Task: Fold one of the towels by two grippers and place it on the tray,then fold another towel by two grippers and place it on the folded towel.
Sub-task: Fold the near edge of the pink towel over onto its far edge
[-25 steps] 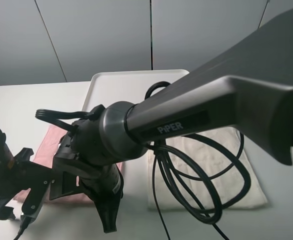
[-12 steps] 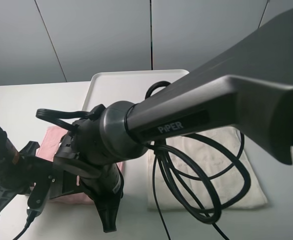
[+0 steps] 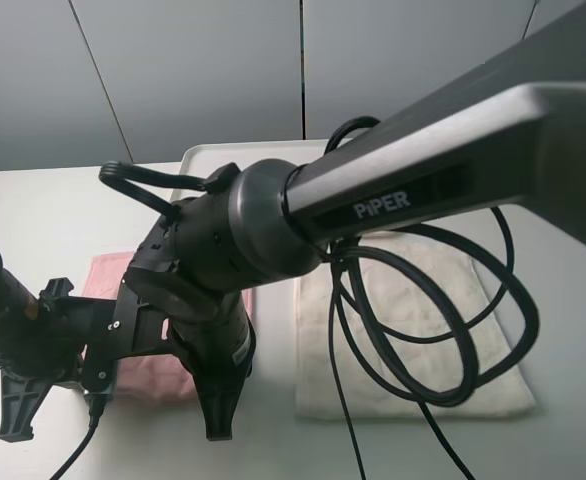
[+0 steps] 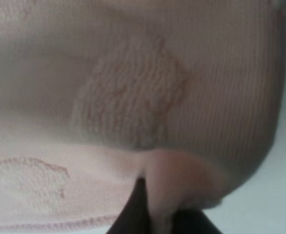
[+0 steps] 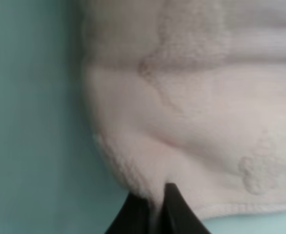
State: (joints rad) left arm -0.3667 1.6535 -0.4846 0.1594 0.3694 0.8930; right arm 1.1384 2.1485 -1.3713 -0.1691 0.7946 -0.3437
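The pink towel lies flat on the table at the left, mostly hidden under my right arm, which reaches across to it. In the left wrist view my left gripper is shut, with a fold of the pink towel pinched between its black fingertips. My right gripper is shut the same way on an edge of the pink towel, next to bare table. The cream towel lies spread at the right, apart from both grippers. Behind the arms sits the white tray, with nothing seen on it.
Black cable loops from the right arm hang over the cream towel. My left arm comes in from the lower left corner. The white table ends at a grey wall behind the tray.
The left gripper has moved right to the pink towel's edge and shut on it. The right arm has risen and shifted slightly back, still gripping the towel.
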